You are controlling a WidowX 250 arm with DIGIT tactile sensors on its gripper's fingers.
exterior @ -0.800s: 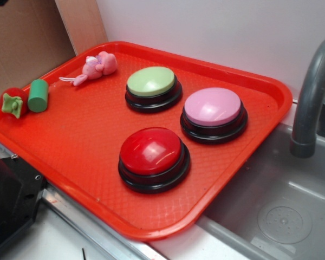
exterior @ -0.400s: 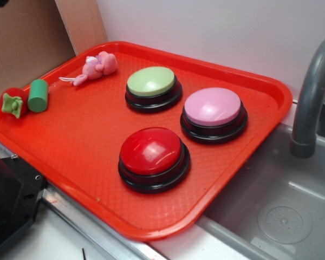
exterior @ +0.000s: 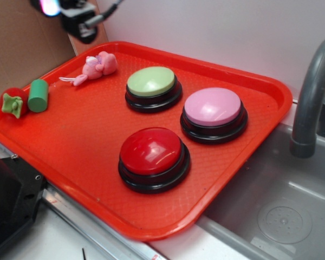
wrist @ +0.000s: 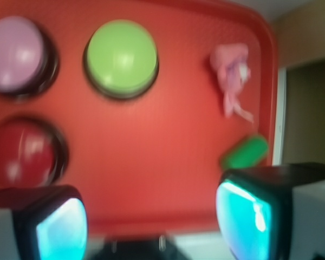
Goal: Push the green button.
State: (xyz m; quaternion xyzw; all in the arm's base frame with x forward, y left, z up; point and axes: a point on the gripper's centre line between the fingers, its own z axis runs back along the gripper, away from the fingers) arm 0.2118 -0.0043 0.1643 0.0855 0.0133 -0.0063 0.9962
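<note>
Gripper (exterior: 76, 16) high above the far left corner of the red tray (exterior: 81, 157), fingers (wrist: 59, 227) spread apart and empty. Green button (exterior: 151, 82) at the tray's rear centre, beside 2 others: pink button (exterior: 212, 106), red button (exterior: 151, 151).

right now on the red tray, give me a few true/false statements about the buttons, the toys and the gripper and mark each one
1. The green button sits nearer the wall than the red button. True.
2. The gripper is pressing the green button. False: it is up by the tray's far left corner, touching no button.
3. The pink button sits between the green button and the faucet. True.
4. The pink plush toy lies on top of the red button. False: it lies on the tray floor near the back rim.
5. The small green cylinder stands beside the pink button. False: it is at the tray's left edge.
</note>
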